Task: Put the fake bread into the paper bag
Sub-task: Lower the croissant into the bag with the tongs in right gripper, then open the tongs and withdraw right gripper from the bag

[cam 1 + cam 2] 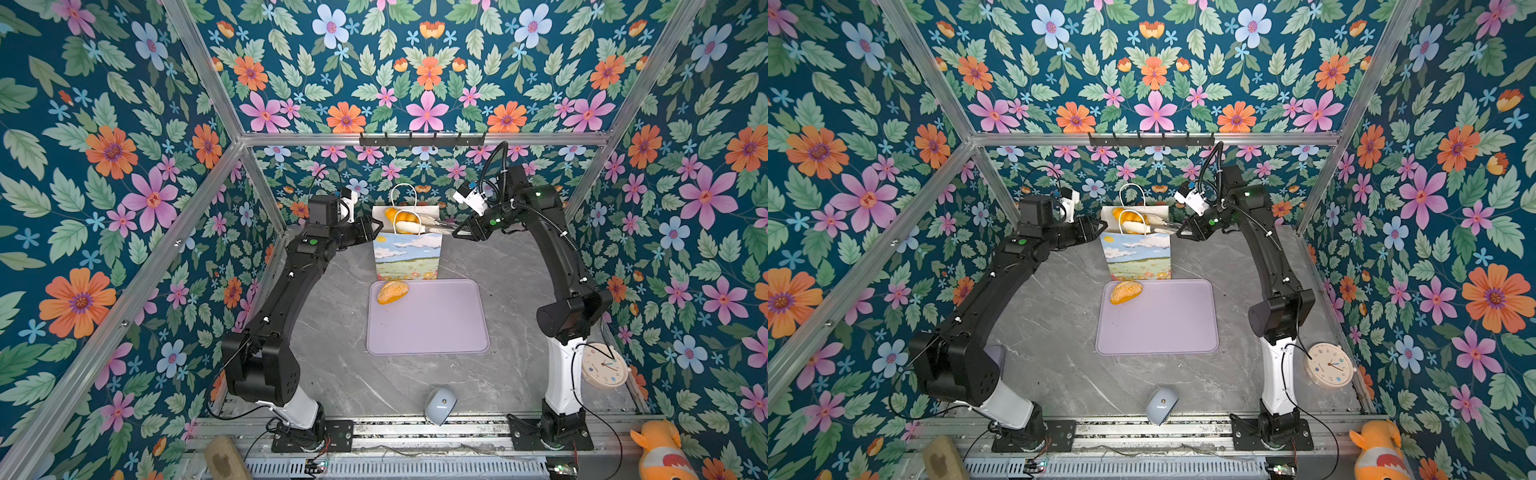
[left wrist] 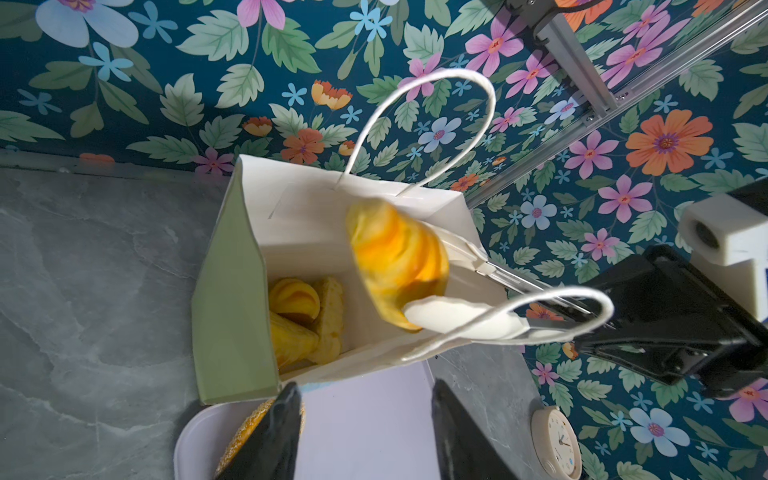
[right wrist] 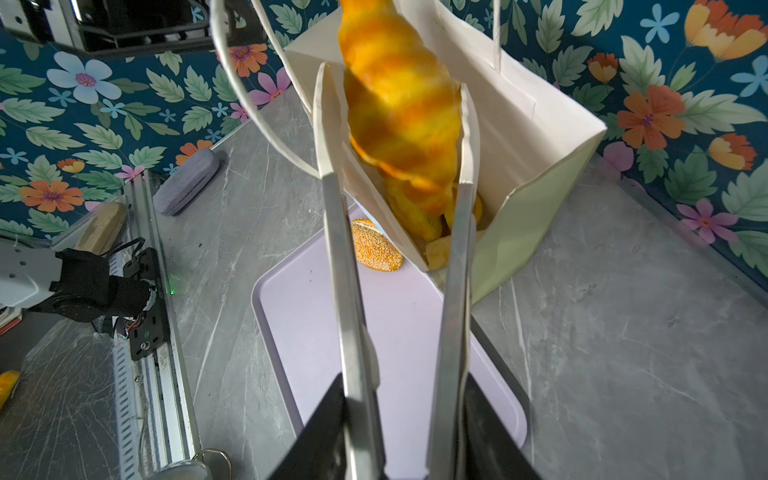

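Behind the lavender tray [image 1: 436, 328], the paper bag [image 1: 409, 257] stands upright with bread pieces inside. The right gripper [image 1: 467, 232] clasps metal tongs [image 3: 345, 270], whose blades flank a croissant [image 3: 399, 104] at the bag's mouth; pinched or loosed, I can't tell. The left gripper [image 1: 374, 227] hangs agape beside the bag. Next, probably the seeded bun [image 1: 392, 291] on the tray.

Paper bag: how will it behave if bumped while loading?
Probably tips or slides easily: the paper bag stands tall on a narrow base on the smooth table. Its thin walls likely flex under a push. Bread pieces at the bottom may add slight ballast.
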`<state>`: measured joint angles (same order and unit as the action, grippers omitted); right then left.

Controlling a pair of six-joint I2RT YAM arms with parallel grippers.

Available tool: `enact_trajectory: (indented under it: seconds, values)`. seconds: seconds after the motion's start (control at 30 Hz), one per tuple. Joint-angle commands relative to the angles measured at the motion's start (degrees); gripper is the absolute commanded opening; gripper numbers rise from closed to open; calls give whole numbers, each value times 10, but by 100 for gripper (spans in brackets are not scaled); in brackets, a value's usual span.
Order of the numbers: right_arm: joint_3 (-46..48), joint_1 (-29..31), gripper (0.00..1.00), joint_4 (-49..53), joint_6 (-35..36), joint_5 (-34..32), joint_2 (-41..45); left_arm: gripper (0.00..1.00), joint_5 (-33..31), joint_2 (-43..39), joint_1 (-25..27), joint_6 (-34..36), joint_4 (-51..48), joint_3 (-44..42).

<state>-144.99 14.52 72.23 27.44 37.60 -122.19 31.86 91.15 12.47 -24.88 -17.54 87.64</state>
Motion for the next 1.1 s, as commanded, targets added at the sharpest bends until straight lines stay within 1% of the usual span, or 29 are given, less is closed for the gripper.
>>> enact_trajectory:
  seconds: [0.0, 0.2, 0.43, 0.5, 0.6, 0.7, 0.87, 0.97, 1.07]
  values:
    - [-4, 2, 45, 0, 1, -8, 6, 52, -1, 0, 0, 5, 17, -1]
    - [-4, 3, 50, -2, -5, -10, 16, 52, -4, -6, 0, 4, 16, -5]
    - [-7, 3, 51, 1, -21, -23, 39, 52, -7, -11, 0, 4, 9, -8]
    - [-6, 3, 51, 1, -32, -33, 48, 52, -8, -13, 0, 4, 9, -9]
    - [-8, 2, 49, -7, -64, -69, 67, 52, -7, -18, 0, 4, 11, -10]
    - [-2, 1, 49, -6, -85, -71, 95, 52, -8, -25, -1, 4, 15, -17]
    - [59, 1, 48, -31, -133, -84, 165, 52, -12, -41, -1, 3, 26, -31]
    - [98, 1, 48, -36, -162, -99, 210, 52, -14, -60, -1, -2, 49, -58]
    - [146, 2, 48, -36, -193, -100, 260, 52, -15, -79, -1, -2, 64, -85]
